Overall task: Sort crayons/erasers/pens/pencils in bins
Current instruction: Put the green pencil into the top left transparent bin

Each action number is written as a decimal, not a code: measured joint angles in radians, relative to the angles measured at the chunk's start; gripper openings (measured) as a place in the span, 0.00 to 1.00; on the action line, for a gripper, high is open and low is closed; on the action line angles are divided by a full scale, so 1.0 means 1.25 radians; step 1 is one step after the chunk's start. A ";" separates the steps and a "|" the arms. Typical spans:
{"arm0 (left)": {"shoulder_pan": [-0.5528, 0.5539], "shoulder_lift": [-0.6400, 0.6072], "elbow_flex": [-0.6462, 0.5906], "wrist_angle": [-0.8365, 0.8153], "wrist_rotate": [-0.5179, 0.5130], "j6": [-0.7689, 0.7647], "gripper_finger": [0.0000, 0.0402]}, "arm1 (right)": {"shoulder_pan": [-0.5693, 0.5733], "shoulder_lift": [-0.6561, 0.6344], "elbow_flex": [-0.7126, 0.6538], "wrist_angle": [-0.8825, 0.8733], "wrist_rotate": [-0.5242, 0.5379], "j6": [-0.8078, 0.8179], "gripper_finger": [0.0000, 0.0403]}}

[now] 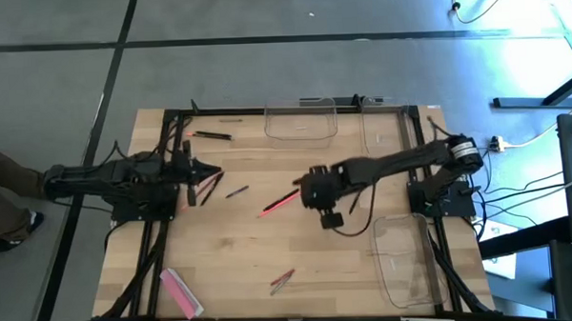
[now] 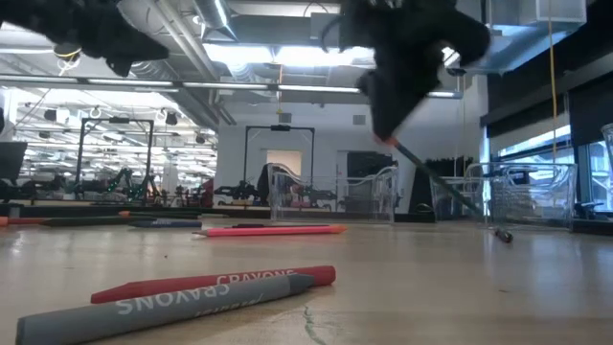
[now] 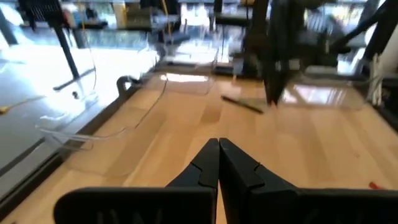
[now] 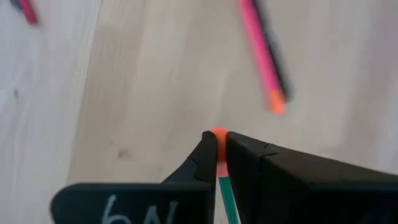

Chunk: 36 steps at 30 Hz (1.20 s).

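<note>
Right hand [image 4: 217, 149] pinches a light, stiff green pencil [image 4: 225, 193] near its eraser end; left hand [image 3: 219, 163], at nine o'clock, is closed and empty.

The high camera looks straight down on the whole table [image 1: 270, 247] and both arms, while the low camera sits at table-top height, close behind two crayons [image 2: 192, 292], facing level into the room. Each wrist camera looks forward past its own fingers, the left across the table, the right close down on the wood. The pink pencil [image 1: 278, 204] shows in the high, low and right wrist views.
</note>
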 joint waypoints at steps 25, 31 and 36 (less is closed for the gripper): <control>0.027 0.425 0.231 -0.048 -0.081 -0.042 0.00 | -0.361 -0.013 0.276 0.060 -0.050 -0.375 0.06; 0.028 0.430 0.232 -0.048 -0.080 -0.045 0.00 | -0.431 0.060 0.275 0.104 -0.051 -0.377 0.06; 0.028 0.429 0.232 -0.047 -0.081 -0.045 0.00 | -0.467 0.115 0.274 0.140 -0.051 -0.376 0.06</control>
